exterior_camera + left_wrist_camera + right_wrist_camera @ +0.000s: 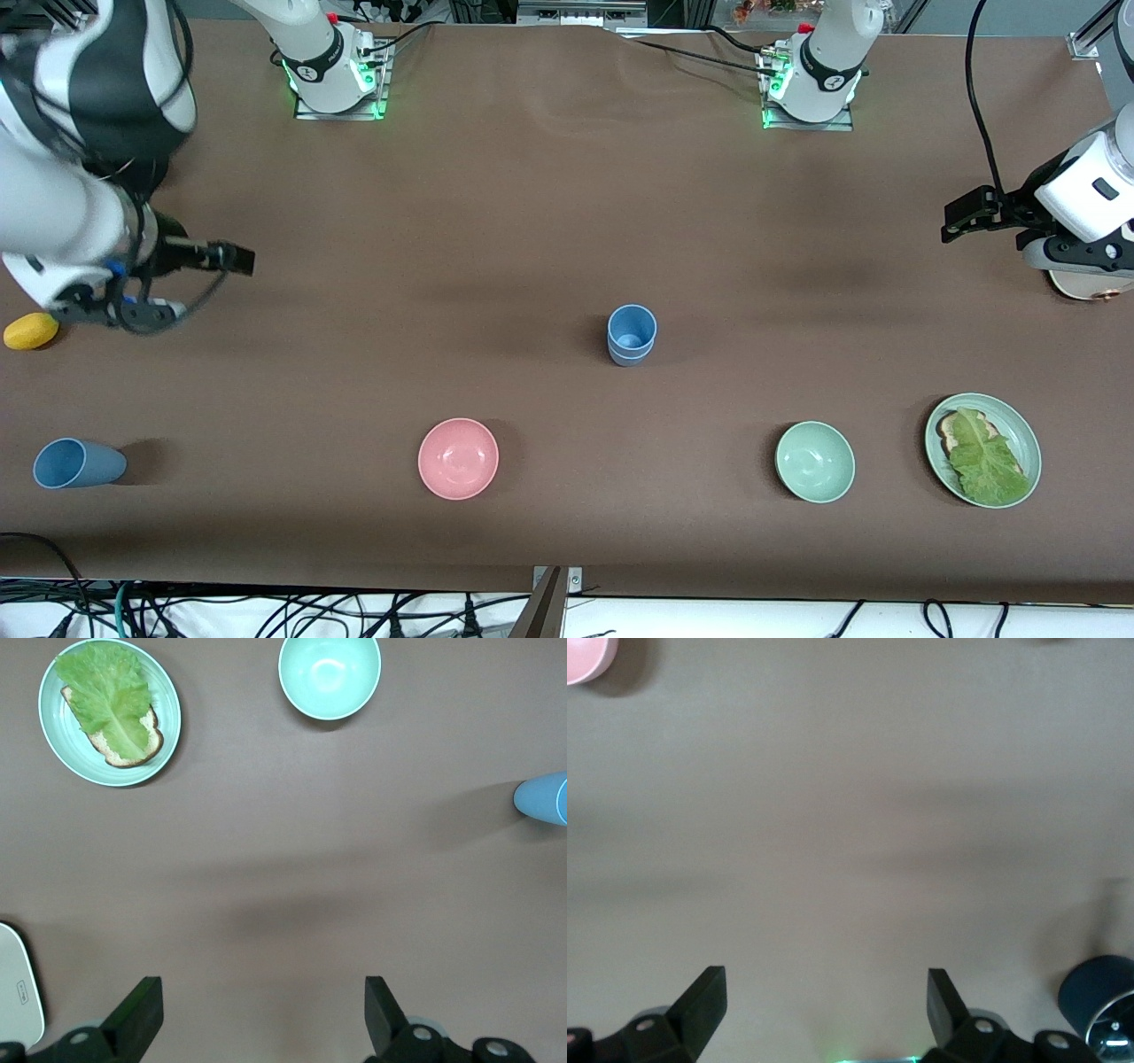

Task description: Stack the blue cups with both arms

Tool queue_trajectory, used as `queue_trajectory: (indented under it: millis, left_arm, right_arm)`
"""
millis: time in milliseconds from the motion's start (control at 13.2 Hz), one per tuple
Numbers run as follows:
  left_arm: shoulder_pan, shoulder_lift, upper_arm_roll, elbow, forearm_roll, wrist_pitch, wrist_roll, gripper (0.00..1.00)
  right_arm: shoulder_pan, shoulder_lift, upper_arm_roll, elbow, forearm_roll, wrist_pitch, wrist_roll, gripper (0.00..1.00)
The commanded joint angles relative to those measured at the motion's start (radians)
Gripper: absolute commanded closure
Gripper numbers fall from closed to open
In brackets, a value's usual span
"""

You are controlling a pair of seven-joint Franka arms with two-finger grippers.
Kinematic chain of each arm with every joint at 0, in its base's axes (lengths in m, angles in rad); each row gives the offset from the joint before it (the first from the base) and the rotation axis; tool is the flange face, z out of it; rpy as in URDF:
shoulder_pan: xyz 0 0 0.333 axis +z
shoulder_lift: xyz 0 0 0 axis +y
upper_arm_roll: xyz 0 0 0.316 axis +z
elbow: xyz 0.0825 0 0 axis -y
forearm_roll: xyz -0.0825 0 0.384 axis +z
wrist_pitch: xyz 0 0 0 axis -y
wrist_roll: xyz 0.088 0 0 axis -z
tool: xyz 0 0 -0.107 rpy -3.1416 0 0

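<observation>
Here, two small matte blue cups (pixel 632 335) stand nested upright mid-table, mouths up. A third matte blue tumbler (pixel 78 463) lies on its side at the right arm's end, long axis along the table's length, mouth toward that end. Left gripper (pixel 264 1014) and right gripper (pixel 826 1005) both hang open over bare table.

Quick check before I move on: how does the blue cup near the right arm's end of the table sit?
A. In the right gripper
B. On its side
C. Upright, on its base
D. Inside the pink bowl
B: the lone blue cup lies on its side on the table, clear of the pink bowl and of the open right gripper.
</observation>
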Motion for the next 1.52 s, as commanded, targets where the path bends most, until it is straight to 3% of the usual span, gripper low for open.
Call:
queue_trajectory:
  millis: [0,152,682,1441]
  left_arm:
    - [0.000,-0.006,0.003,0.011,-0.013,-0.019,0.002,0.00]
    - [0.000,-0.006,0.003,0.011,-0.013,-0.023,0.002,0.00]
    - [0.000,-0.006,0.003,0.011,-0.015,-0.033,0.004,0.00]
    - [0.002,-0.006,0.003,0.011,-0.015,-0.033,0.004,0.00]
  right_arm:
    - [-0.113,-0.161,0.120,-0.180,-0.028,0.093,0.005,0.00]
    - [-0.160,-0.195,0.122,-0.172,-0.031,0.109,0.000,0.00]
    - [-0.199,-0.182,0.123,-0.130,-0.014,0.107,-0.023,0.00]
    - [-0.188,-0.146,0.123,-0.080,-0.014,0.084,-0.023,0.00]
